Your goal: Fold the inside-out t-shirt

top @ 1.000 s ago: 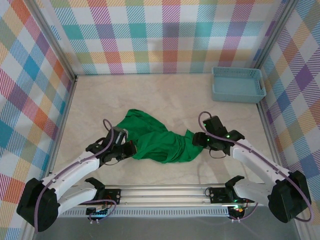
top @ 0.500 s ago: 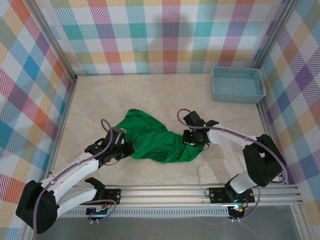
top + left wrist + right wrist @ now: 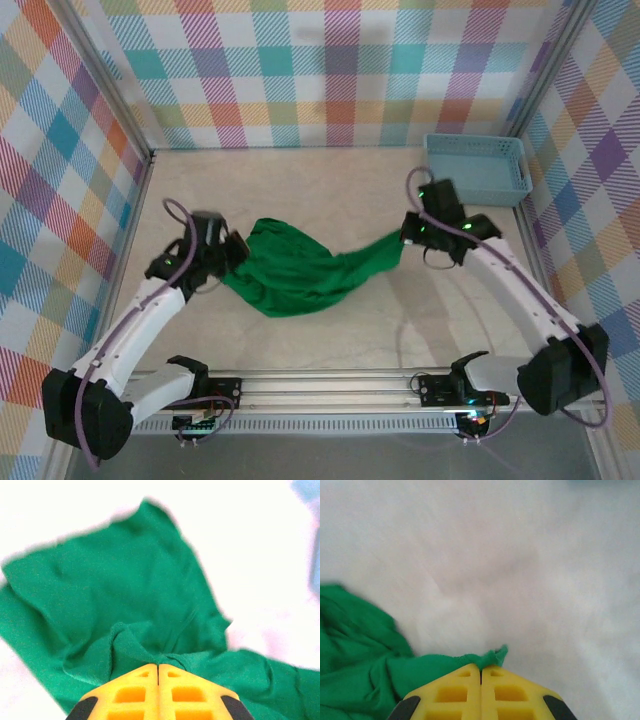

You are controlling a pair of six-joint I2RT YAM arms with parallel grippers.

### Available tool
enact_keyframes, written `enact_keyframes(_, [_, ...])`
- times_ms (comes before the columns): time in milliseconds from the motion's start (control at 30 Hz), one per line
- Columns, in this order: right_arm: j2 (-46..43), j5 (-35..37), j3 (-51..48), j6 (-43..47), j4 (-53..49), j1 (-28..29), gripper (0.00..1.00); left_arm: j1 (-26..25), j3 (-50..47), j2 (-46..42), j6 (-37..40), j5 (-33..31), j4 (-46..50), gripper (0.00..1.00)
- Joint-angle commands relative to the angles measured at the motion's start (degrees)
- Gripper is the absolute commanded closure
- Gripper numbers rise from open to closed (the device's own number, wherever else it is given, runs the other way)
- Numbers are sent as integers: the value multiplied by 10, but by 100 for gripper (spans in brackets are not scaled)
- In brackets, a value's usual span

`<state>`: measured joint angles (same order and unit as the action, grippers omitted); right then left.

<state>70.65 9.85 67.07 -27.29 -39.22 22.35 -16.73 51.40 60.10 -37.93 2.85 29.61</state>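
green t-shirt (image 3: 300, 278) stretched out, left hand (image 3: 232, 251) pinched shut on one end, right hand (image 3: 406, 237) likewise (opposite end)

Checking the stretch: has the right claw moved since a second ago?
Yes. The right claw, shut on the green t-shirt, has moved away from the arms' bases, closer to the blue basket.

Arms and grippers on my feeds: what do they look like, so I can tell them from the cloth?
The left arm and right arm match: white link shells, black joints and bases, a lilac cable looping near each wrist. The fingers are yellow plastic with cut-out windows and black side patches.
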Motion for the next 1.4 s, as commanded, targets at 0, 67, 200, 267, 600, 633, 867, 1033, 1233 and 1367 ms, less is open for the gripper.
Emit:
enact_keyframes(0, [-57, 1, 88, 53, -38, -15, 100, 27, 118, 6, 36, 10, 22, 100])
enact_keyframes(67, [-91, 15, 109, 57, -44, -16, 100, 27, 159, 0, 45, 11, 21, 100])
enact_keyframes(200, [-168, 39, 58, 39, -60, -16, 100, 27, 136, -37, 36, 46, -11, 100])
enact_keyframes(267, [-202, 41, -11, 16, -67, -16, 100, 21, 82, -58, 26, 74, -28, 100])
enact_keyframes(600, [-214, -19, -341, -181, -62, -18, 88, -147, -205, -36, -8, 80, -46, 85])
enact_keyframes(633, [-207, -11, -341, -185, -66, -18, 82, -151, -216, -36, -12, 80, -44, 78])
enact_keyframes(867, [-198, 17, -299, -165, -86, -17, 56, -129, -189, -116, -14, -41, 74, 40])
enact_keyframes(1033, [-185, -24, -300, -153, -59, -13, 50, -30, -171, -63, -9, 13, 39, 37])
enact_keyframes(1233, [-141, -42, -327, -162, -17, -7, 48, -11, -135, 84, -2, 61, -42, 37])
enact_keyframes(1367, [-105, -43, -348, -157, 21, -7, 48, -12, -139, 143, -21, 131, -132, 39])
